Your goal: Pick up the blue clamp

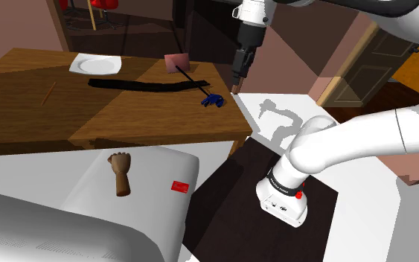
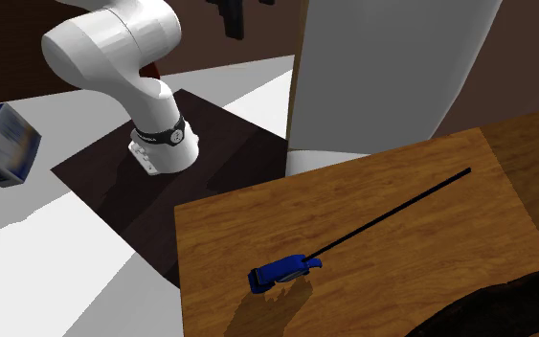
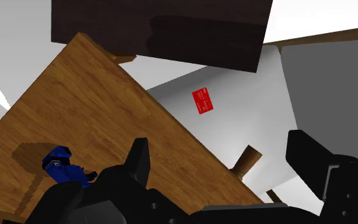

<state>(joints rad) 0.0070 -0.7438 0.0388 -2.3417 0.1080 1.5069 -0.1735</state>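
Clamp (image 3: 60,164), blue, on wooden table (image 3: 101,102), one end behind spread gripper (image 3: 219,151).

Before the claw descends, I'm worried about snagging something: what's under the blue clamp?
The blue clamp lies on the wooden table, its shadow beside it. The spot directly beneath is covered by the clamp.

The white arm (image 1: 349,141) rises from its base (image 1: 282,202), arches overhead and directs the black gripper (image 1: 236,86) steeply downward, wrist extended, with both fingers (image 3: 139,160) set wide apart.
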